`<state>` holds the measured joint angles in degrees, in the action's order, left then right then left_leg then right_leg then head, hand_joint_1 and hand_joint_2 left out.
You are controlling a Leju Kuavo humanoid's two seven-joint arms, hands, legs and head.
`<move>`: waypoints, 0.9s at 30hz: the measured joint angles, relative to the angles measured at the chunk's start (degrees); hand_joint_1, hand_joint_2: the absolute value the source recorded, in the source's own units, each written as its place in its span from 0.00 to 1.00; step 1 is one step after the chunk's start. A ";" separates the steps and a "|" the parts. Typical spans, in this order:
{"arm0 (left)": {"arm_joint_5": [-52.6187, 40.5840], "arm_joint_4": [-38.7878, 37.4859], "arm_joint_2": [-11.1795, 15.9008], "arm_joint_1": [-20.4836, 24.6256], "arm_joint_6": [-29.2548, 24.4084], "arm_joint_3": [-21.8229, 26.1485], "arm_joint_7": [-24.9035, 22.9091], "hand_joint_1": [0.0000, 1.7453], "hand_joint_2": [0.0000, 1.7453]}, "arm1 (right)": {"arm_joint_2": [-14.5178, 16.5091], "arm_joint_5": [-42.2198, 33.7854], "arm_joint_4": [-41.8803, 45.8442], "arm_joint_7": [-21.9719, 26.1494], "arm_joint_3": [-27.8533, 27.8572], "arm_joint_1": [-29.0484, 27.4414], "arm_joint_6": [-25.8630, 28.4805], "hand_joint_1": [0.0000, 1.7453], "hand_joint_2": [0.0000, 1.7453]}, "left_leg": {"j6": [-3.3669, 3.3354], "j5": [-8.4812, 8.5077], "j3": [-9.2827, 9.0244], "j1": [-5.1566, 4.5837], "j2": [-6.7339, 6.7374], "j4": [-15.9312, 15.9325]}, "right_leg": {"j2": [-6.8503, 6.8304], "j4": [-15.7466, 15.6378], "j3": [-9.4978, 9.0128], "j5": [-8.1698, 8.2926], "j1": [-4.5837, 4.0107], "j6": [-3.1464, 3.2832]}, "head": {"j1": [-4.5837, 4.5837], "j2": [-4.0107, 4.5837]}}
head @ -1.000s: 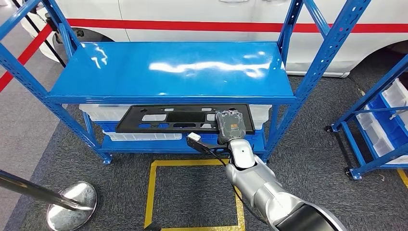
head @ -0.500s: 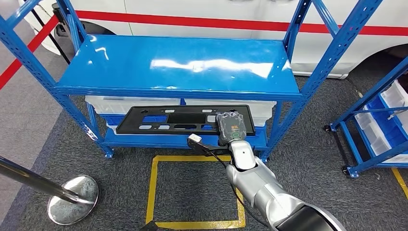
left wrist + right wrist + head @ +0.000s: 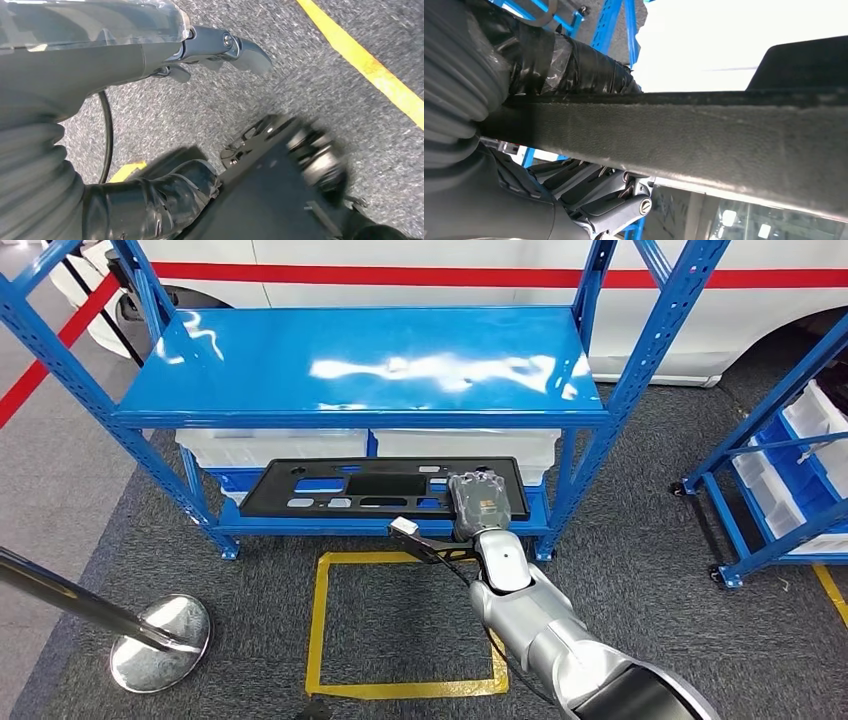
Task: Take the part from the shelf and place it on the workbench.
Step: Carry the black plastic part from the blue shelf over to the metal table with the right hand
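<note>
The part (image 3: 370,488) is a flat black panel with several cut-outs, held level in front of the blue shelf's lower tier. My right hand (image 3: 480,500) grips its right end, with the silver arm reaching up from below. In the right wrist view the part's edge (image 3: 704,140) runs across between the taped thumb (image 3: 574,65) and the fingers (image 3: 609,200). My left hand (image 3: 200,115) hangs over the grey carpet, holding nothing, with its thumb (image 3: 225,45) apart from the dark fingers (image 3: 170,195).
The blue shelf (image 3: 360,420) has a bare glossy top tier and white bins (image 3: 270,448) below. A yellow square (image 3: 405,625) marks the carpet before it. A chrome stanchion base (image 3: 160,640) stands left, another blue rack (image 3: 780,500) right, and a white car (image 3: 420,260) behind.
The whole picture has shifted, so the camera moved: the shelf sits higher in view. My right hand still holds the part, which is still in front of the shelf's lower tier.
</note>
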<state>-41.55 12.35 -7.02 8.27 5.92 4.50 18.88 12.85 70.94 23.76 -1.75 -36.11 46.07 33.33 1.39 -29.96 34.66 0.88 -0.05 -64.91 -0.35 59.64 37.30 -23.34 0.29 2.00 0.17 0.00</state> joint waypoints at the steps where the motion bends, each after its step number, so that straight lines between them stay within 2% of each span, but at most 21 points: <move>1: 0.00 0.00 0.02 0.08 -0.01 0.00 0.02 0.00 1.00 | -0.01 -0.04 0.00 0.00 0.01 0.00 0.01 1.00 1.00 | -0.29 0.89 -1.96 -0.11 -0.08 3.30 | 0.01 0.27 0.37 0.22 -0.05 -0.28 | -0.02 0.00; 2: 0.00 0.00 0.04 0.14 -0.01 0.01 0.03 0.00 1.00 | -0.01 -0.08 0.00 0.01 0.01 -0.01 0.03 1.00 1.00 | -0.62 1.37 -3.07 -0.23 -0.16 5.34 | 0.01 0.45 0.64 0.50 -0.13 -0.59 | -0.03 0.00; 3: 0.00 0.00 0.04 0.15 -0.01 0.01 0.04 0.00 1.00 | -0.02 -0.14 0.00 0.02 0.02 -0.04 0.05 1.00 1.00 | -1.01 1.49 -3.21 -0.39 -0.24 5.94 | 0.01 0.48 0.83 0.83 -0.20 -0.91 | -0.04 0.00; 5: 0.00 0.00 0.05 0.07 -0.01 0.01 0.04 0.00 1.00 | -0.06 -0.29 -0.02 0.06 0.03 -0.09 0.08 1.00 1.00 | -1.80 2.41 -2.80 -0.43 -0.24 5.87 | 0.05 0.35 1.06 1.46 -0.24 -1.53 | -0.04 0.00; 6: 0.00 0.00 0.05 0.08 -0.01 0.00 0.03 0.00 1.00 | -0.10 -0.37 -0.02 0.07 0.06 -0.10 0.09 1.00 1.00 | -2.28 2.92 -2.49 -0.34 -0.13 6.02 | 0.14 0.67 1.32 0.98 -0.21 -1.82 | -0.06 0.00; 7: 0.00 0.00 0.05 0.13 -0.01 0.01 0.03 0.00 1.00 | -0.16 -0.44 -0.02 0.08 0.10 -0.09 0.09 1.00 1.00 | -2.80 3.52 -2.02 -0.21 0.00 6.21 | 0.24 1.84 1.86 -0.46 -0.17 -2.08 | -0.09 0.00; 8: 0.00 0.00 0.05 0.18 -0.01 0.01 0.03 0.00 1.00 | -0.21 -0.49 -0.03 0.08 0.14 -0.09 0.10 1.00 1.00 | -3.24 4.17 -1.41 -0.08 0.12 6.39 | 0.32 4.07 2.68 -2.81 -0.12 -2.31 | -0.12 0.00; 10: 0.00 0.00 0.05 0.25 -0.01 0.02 0.04 0.00 1.00 | -0.27 -0.51 -0.02 0.09 0.19 -0.17 0.11 1.00 1.00 | -3.63 5.32 0.13 -0.15 0.21 6.38 | 0.37 11.03 4.63 -8.32 0.03 -2.68 | -0.16 0.00; 11: 0.00 0.00 0.06 0.22 -0.01 0.02 0.04 0.00 1.00 | -0.30 -0.51 -0.03 0.09 0.19 -0.25 0.11 1.00 1.00 | -3.63 5.88 0.92 -0.17 0.22 6.36 | 0.37 14.19 5.20 -9.87 0.07 -2.79 | -0.15 0.00; 12: 0.00 0.00 0.07 0.20 -0.01 0.02 0.04 0.00 1.00 | -0.32 -0.51 -0.03 0.10 0.20 -0.33 0.11 1.00 1.00 | -3.60 6.43 1.71 -0.20 0.23 6.33 | 0.36 16.03 5.05 -10.16 0.08 -2.82 | -0.15 0.00; 13: 0.00 0.00 0.07 0.18 -0.01 0.02 0.04 0.00 1.00 | -0.34 -0.51 -0.03 0.10 0.20 -0.38 0.11 1.00 1.00 | -3.53 6.98 2.46 -0.22 0.23 6.31 | 0.37 15.93 3.95 -9.25 0.07 -2.74 | -0.15 0.00; 15: 0.00 0.00 0.06 0.17 -0.01 0.02 0.04 0.00 1.00 | -0.35 -0.52 -0.01 0.11 0.22 -0.37 0.11 1.00 1.00 | -3.29 8.06 3.71 -0.28 0.20 6.27 | 0.38 10.09 -1.19 -6.52 -0.06 -2.14 | -0.15 0.00; 17: 0.00 0.00 0.05 0.18 -0.01 0.02 0.07 0.00 1.00 | -0.34 -0.56 0.11 0.15 0.25 -0.30 0.14 1.00 1.00 | -2.79 9.02 4.40 -0.39 0.17 6.32 | 0.36 2.30 -6.57 -6.30 -0.39 -1.45 | -0.14 0.00; 18: 0.00 0.00 0.04 0.18 -0.01 0.02 0.09 0.00 1.00 | -0.34 -0.59 0.17 0.17 0.26 -0.26 0.18 1.00 1.00 | -2.49 9.48 4.49 -0.36 0.18 6.45 | 0.36 0.01 -7.85 -6.74 -0.59 -1.20 | -0.15 0.00; 19: 0.00 0.00 0.04 0.19 -0.01 0.02 0.11 0.00 1.00 | -0.35 -0.62 0.22 0.20 0.28 -0.25 0.21 1.00 1.00 | -2.13 9.97 4.52 -0.33 0.20 6.67 | 0.36 -1.03 -8.19 -6.90 -0.77 -1.01 | -0.15 0.00; 21: 0.00 0.00 0.07 0.17 0.00 0.02 0.15 0.00 1.00 | -0.37 -0.64 0.25 0.22 0.31 -0.22 0.26 1.00 1.00 | -1.41 10.54 4.66 -0.32 0.13 7.08 | 0.27 -1.69 -7.65 -5.78 -0.60 -0.39 | -0.16 0.00; 22: 0.00 0.00 0.09 0.14 0.01 0.02 0.15 0.00 1.00 | -0.36 -0.65 0.27 0.22 0.32 -0.20 0.26 1.00 1.00 | -1.10 9.64 5.05 -0.34 0.06 6.54 | 0.17 -1.99 -7.29 -5.06 -0.40 0.06 | -0.12 0.00; 23: -0.01 0.00 0.13 0.10 0.01 0.02 0.15 0.00 1.00 | -0.35 -0.66 0.28 0.23 0.33 -0.19 0.27 1.00 1.00 | -0.80 7.72 5.73 -0.32 -0.01 4.93 | 0.07 -2.30 -6.83 -4.29 -0.16 0.46 | -0.09 0.00; 25: -0.02 0.00 0.20 0.08 0.02 0.02 0.15 0.00 1.00 | -0.34 -0.68 0.29 0.25 0.33 -0.22 0.28 1.00 1.00 | -0.26 2.14 7.66 -0.06 -0.02 -1.84 | -0.03 -2.38 -5.58 -3.07 -0.08 0.90 | -0.02 0.00; 26: -0.02 0.00 0.22 0.08 0.02 0.02 0.15 0.00 1.00 | -0.34 -0.68 0.28 0.27 0.33 -0.30 0.28 1.00 1.00 | 0.04 0.28 8.41 0.05 0.00 -5.52 | -0.05 -2.29 -4.89 -2.55 -0.09 0.90 | -0.02 0.00; 27: -0.02 0.00 0.25 0.07 0.02 0.02 0.15 0.00 1.00 | -0.35 -0.69 0.27 0.30 0.33 -0.39 0.28 1.00 1.00 | 0.28 -0.31 8.58 0.17 0.01 -8.06 | -0.06 -2.15 -4.18 -2.09 -0.09 0.82 | -0.02 0.00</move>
<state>-41.57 12.35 -6.76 8.34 5.94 4.52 19.04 12.50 70.25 24.03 -1.45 -35.78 45.69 33.62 1.67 -30.27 43.24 1.05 -0.05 -72.97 -0.42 57.49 33.11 -25.43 0.20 2.82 0.15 0.00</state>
